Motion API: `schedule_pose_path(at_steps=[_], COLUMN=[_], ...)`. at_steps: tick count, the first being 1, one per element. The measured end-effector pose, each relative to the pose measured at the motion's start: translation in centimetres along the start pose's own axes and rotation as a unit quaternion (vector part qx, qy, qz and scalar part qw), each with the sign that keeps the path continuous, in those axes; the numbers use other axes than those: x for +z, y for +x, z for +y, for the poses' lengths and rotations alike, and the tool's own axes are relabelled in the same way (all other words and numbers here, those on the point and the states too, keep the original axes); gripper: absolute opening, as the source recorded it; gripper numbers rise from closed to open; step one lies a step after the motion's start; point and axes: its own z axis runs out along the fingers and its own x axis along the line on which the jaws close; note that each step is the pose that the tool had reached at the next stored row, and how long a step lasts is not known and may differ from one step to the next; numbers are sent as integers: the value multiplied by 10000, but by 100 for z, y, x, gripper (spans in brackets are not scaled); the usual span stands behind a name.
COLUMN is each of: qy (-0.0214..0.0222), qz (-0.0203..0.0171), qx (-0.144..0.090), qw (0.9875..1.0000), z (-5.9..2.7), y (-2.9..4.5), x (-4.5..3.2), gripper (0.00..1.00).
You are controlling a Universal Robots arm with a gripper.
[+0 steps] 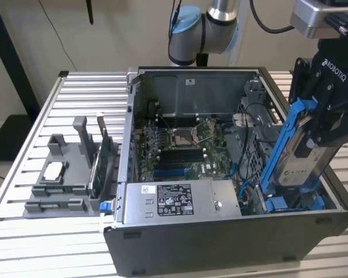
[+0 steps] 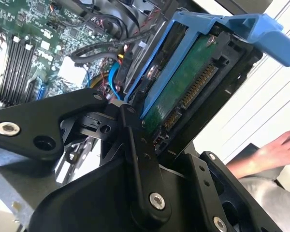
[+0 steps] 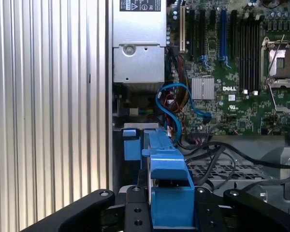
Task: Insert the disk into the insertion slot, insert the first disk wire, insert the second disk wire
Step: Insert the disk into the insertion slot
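Note:
My gripper (image 1: pixel 320 130) is shut on the disk (image 1: pixel 298 168), a silver-grey drive in a bright blue carrier frame. I hold it steeply tilted, almost on end, above the end of the open computer case on the exterior view's right. Its lower end hangs just over the insertion slot (image 1: pixel 296 204), a bay with blue rails in the case's near corner on that side. In the second wrist view the disk's green circuit board (image 2: pixel 183 82) and connector face outward between my fingers (image 2: pixel 135 140). The first wrist view shows the blue carrier (image 3: pixel 169 188) edge-on. A loose blue cable (image 3: pixel 171 104) curls beside the bay.
The grey power-supply box (image 1: pixel 174 200) sits at the case's near side, with the motherboard (image 1: pixel 180 145) behind it. A grey parts holder (image 1: pixel 64 174) stands on the slatted table (image 1: pixel 46 243) at the exterior view's left. Black cables (image 3: pixel 217 154) cross perforated metal. A person's hand (image 2: pixel 280 147) lies beyond the table.

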Motion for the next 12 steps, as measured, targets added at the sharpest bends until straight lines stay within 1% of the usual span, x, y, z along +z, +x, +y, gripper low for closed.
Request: schedule_pose_path(at_steps=[7,12], qy=[0,0], qz=[0,0], qx=[0,2], qw=[10000,10000], z=[-22,-26], y=[0,-1], x=[59,123], gripper=[32,32])
